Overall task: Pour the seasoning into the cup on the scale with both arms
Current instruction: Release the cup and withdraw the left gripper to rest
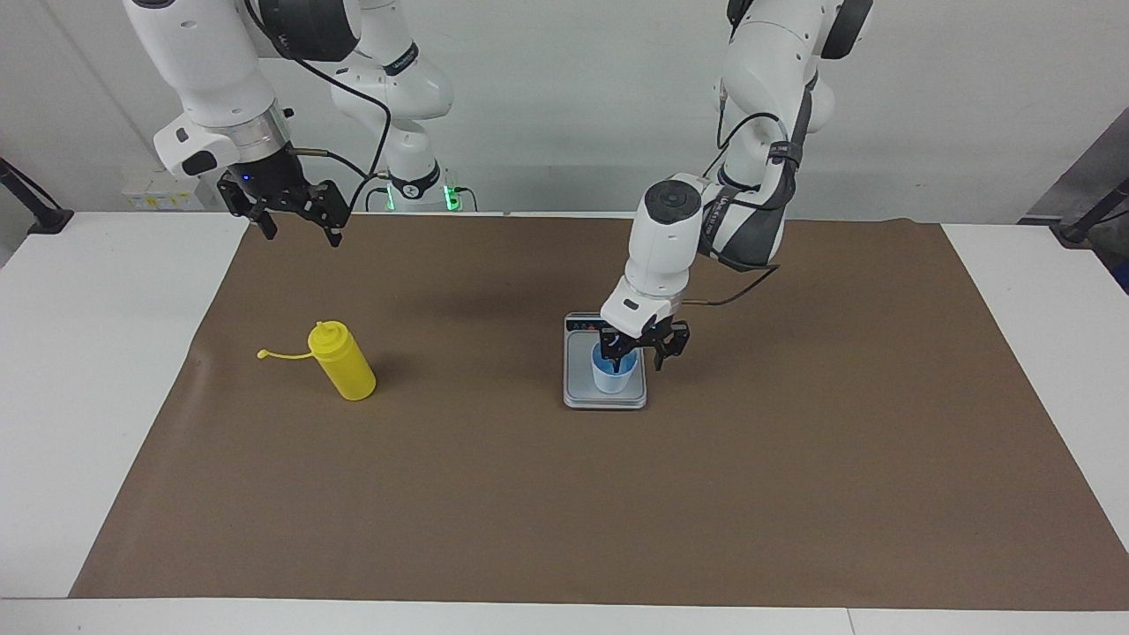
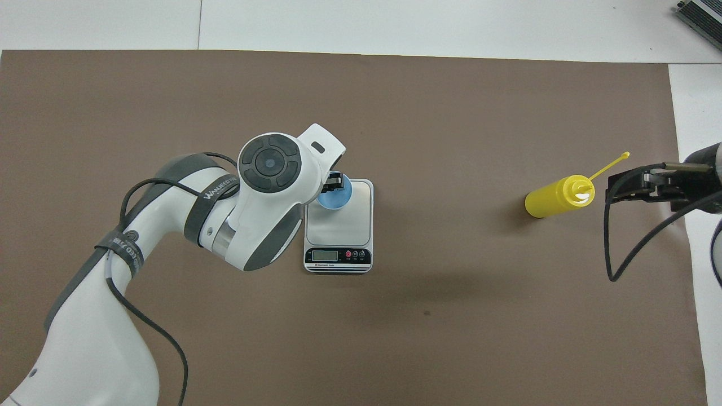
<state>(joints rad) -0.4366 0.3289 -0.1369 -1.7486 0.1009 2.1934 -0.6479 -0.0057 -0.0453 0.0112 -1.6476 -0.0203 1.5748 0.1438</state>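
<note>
The light-blue cup [image 1: 614, 375] stands on the silver-grey scale [image 1: 628, 395], on the part of the plate farther from the robots. My left gripper [image 1: 637, 353] is down at the cup and open. One finger is inside the cup and the other is outside the rim, toward the left arm's end. In the overhead view my left wrist hides most of the gripper and part of the cup [image 2: 338, 197] on the scale [image 2: 345, 223]. The yellow seasoning bottle [image 1: 344, 362] stands toward the right arm's end, its cap strap hanging loose. My right gripper [image 1: 298, 225] is raised, open and empty.
A brown mat [image 1: 564, 494] covers most of the white table [image 1: 79, 370]. The scale's display [image 2: 324, 255] faces the robots. In the overhead view the bottle [image 2: 555, 197] is close beside my right gripper [image 2: 613, 189].
</note>
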